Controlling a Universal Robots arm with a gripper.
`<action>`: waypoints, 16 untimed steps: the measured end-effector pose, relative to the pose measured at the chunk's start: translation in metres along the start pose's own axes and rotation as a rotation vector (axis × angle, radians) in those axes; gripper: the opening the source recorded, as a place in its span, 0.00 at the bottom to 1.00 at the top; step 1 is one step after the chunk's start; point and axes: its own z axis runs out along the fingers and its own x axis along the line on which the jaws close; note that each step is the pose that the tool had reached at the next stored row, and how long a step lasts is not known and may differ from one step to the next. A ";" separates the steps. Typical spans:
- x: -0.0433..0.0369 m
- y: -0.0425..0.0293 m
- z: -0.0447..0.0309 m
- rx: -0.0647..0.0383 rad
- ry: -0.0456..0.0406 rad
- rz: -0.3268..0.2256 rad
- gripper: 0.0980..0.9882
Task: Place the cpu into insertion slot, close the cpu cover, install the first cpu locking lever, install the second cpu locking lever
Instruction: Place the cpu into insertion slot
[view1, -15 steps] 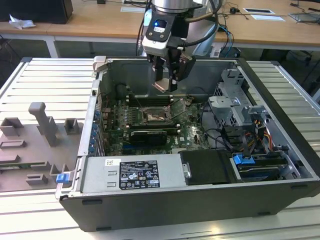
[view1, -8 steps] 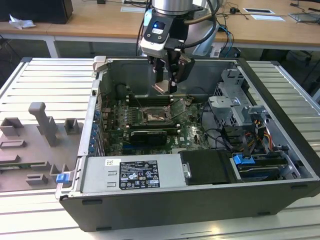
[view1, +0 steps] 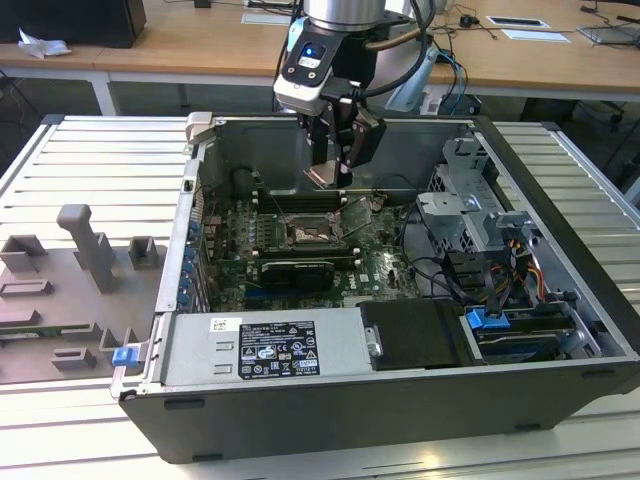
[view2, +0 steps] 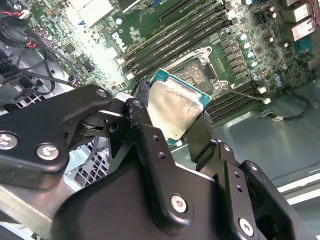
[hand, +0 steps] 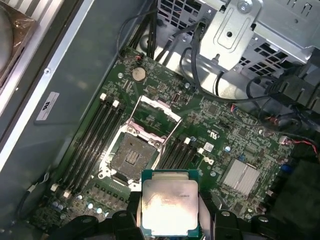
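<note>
My gripper (view1: 331, 170) hangs inside the open computer case, above the green board, shut on the cpu (view1: 324, 176). In both wrist views the cpu (view2: 174, 107) (hand: 169, 206) is a pale metal square with a teal edge, pinched between the black fingers (view2: 145, 131). The insertion slot (hand: 131, 156) (view1: 308, 236) lies bare below it, its dark pin field exposed, slightly offset from the chip. The cpu cover (hand: 154, 111) (view1: 354, 214) stands swung up at the socket's edge. A thin wire lever (view2: 246, 93) stands out beside the insertion slot (view2: 193, 75).
Black memory slots (hand: 95, 135) flank the socket on both sides. A metal drive cage (view1: 470, 205) with cable bundles fills the exterior view's right, and a power supply (view1: 265, 350) sits at the front. Case walls (view1: 195, 200) ring the board. Grey fixtures (view1: 85, 250) stand outside.
</note>
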 end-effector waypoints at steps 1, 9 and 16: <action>0.0000 0.0000 0.0000 0.000 0.0000 0.004 0.50; 0.0000 0.0000 0.0006 0.002 0.0002 0.041 0.50; 0.0001 0.0000 0.0012 0.003 0.0003 0.072 0.50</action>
